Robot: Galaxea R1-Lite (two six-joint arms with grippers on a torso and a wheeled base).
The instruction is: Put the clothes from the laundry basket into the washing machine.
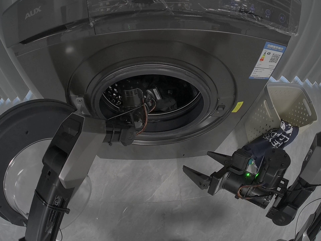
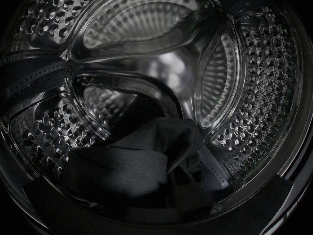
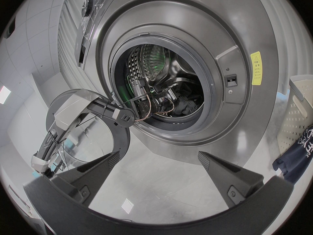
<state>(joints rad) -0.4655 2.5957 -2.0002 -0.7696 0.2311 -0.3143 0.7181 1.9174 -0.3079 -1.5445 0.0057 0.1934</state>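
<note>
While its two fingers are spread wide apart with nothing between them, the right gripper is seen low over the grey floor, in front of the washing machine and off to the right of its round opening. Close behind that gripper's arm, a navy garment with white print is draped over the rim of the pale perforated laundry basket, which is set beside the machine's right front corner. The left gripper is placed through the opening inside the steel drum; it is nearly closed in the dark interior. At the bottom of the drum a dark garment is seen lying crumpled, close to that gripper, though contact between them cannot be made out. The machine's door is swung fully open to the left, and the left arm is seen crossing in front of its inner edge. Clear plastic film is seen wrapped over the control panel at the top.
</note>
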